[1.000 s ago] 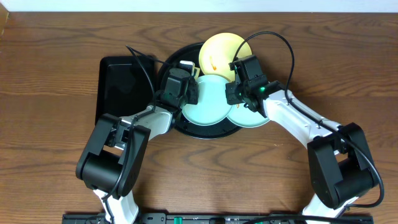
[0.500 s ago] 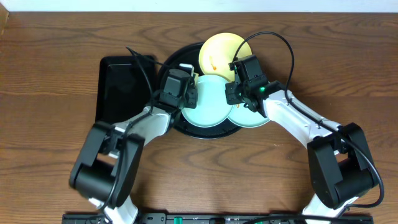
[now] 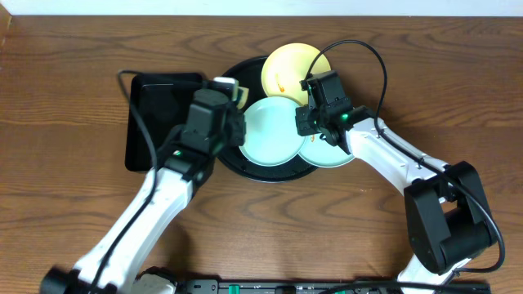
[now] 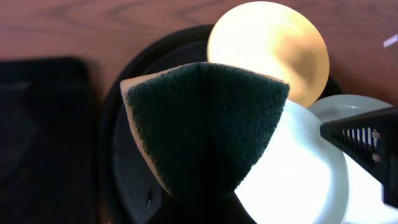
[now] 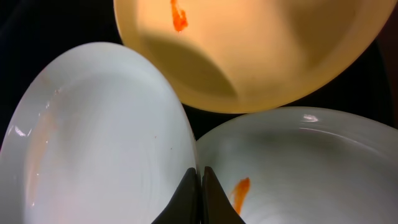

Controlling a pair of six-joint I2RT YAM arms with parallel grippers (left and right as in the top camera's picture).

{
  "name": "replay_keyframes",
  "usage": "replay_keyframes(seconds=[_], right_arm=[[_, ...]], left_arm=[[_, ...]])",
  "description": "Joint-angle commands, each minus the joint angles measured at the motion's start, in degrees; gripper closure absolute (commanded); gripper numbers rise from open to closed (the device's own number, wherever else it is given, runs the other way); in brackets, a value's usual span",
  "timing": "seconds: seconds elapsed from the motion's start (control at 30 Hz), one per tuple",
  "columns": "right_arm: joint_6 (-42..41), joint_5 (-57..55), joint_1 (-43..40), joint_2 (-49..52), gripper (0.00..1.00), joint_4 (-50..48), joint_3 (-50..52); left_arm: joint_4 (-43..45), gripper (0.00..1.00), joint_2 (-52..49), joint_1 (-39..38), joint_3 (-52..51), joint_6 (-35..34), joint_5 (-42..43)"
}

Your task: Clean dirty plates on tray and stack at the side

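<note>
On tray (image 3: 270, 175), right gripper (image 5: 200, 182) pinches mint plate (image 5: 106, 143) rim; left gripper (image 3: 231, 102) clamps sponge (image 4: 205, 124).

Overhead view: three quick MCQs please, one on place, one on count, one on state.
1. Where is the pale yellow round plastic plate?
A. at the far edge of the large round glossy black tray
B. on the rectangular black tray
C. on bare table by the near edge

2. How many pale mint-green round plastic plates are there?
A. one
B. two
C. three

3. What is the left gripper doing?
A. open, empty
B. shut on a dark green scouring sponge
C. shut on a plate

A: it overlaps the tray's far rim.
B: one lies mid-tray, one at the tray's right edge.
B: the left wrist view shows the sponge pinched.
</note>
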State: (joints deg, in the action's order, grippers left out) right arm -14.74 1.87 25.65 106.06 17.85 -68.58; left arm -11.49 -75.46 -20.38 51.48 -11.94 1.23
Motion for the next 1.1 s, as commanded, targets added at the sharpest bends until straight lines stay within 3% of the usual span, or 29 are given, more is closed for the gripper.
replay_keyframes(seconds=[0.0,0.13,0.37,0.53,0.63,0.93,1.07], right_arm=[[3.8,-2.08,0.72,-3.48,0.99,0.81,-3.72],[8.2,-5.53,1.22,-4.59,0.99,2.86,-7.8],[24.7,-20.11,6.03,-4.59,0.99,4.83,-15.54],[44.33,-35.45,13.94,-4.57,0.99,0.87,-16.39],[50.56,-43.34,18.8,-4.48,0.99,-2.56,-16.39],[53.11,-48.61,24.48,-4.48,0.99,-8.0,-16.39],[43.71,-47.82,23.76,-4.5,0.99,-6.4,-16.41]], left_arm=[[-4.28,0.92,5.05,4.28,-0.15,-5.68,-0.83],[-11.82,0.92,9.46,12.0,-0.11,-6.62,1.62],[-23.12,0.92,8.66,27.74,0.83,-6.56,16.76],[-25.59,0.92,6.1,32.59,0.83,-5.22,19.32],[-25.62,0.92,5.11,32.85,0.83,-5.07,19.34],[-25.9,0.92,4.72,32.85,0.81,-5.07,19.34],[-26.01,0.92,4.72,32.83,0.81,-5.09,19.34]])
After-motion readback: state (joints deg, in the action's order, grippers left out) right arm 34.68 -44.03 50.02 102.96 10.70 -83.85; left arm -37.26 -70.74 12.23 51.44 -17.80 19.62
